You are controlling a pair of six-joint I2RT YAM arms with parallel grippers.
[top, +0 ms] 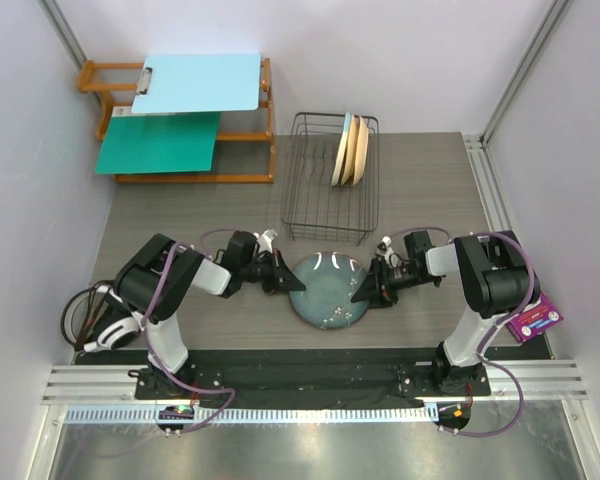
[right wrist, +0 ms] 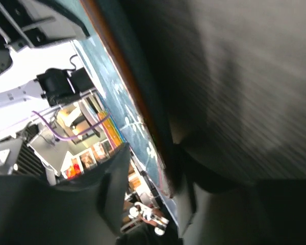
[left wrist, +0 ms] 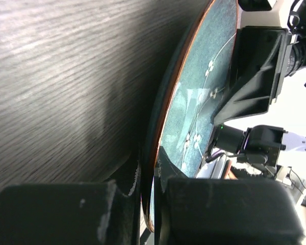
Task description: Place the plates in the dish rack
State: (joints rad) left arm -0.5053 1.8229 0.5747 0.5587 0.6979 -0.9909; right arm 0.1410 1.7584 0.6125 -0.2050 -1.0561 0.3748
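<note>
In the left hand, the teal plate point(top: 327, 295) is gripped; the right hand is closing on it.

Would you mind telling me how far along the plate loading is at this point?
Mostly done: light-coloured plates, seemingly three, already stand on edge in the dish rack. In hand: the teal plate, pinched at the rim by the left gripper, with the right gripper closing on the opposite rim, just in front of the rack. Left: lifting it over and slotting it in beside them.
</note>
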